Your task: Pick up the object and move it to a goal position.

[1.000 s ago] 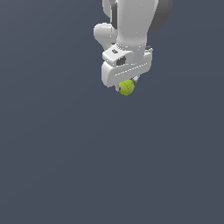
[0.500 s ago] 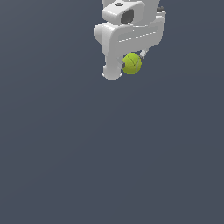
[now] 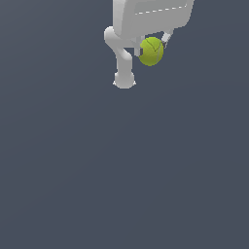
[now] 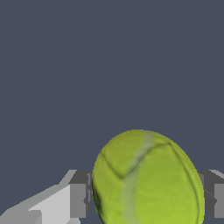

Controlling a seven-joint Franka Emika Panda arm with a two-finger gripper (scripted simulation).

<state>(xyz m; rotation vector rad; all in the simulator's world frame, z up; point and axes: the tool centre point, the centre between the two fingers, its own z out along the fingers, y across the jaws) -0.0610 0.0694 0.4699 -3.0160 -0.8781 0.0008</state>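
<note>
Ball [image 3: 151,51] sits up high near the top of the exterior view, squeezed in the white robot hand [image 3: 152,44]. It is yellow-green with thin dark lines. In the wrist view the ball [image 4: 146,179] fills the gap between two grey fingers [image 4: 78,199], which touch its sides.

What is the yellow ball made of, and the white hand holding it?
The ball looks like a tennis ball: yellow-green, matte, with thin dark curved seams and a pale streak, so perhaps felt over rubber. It is only a simulator render, so that is a guess. The hand looks like smooth white plastic or painted metal with soft shading; its fingers are a duller grey.
</note>
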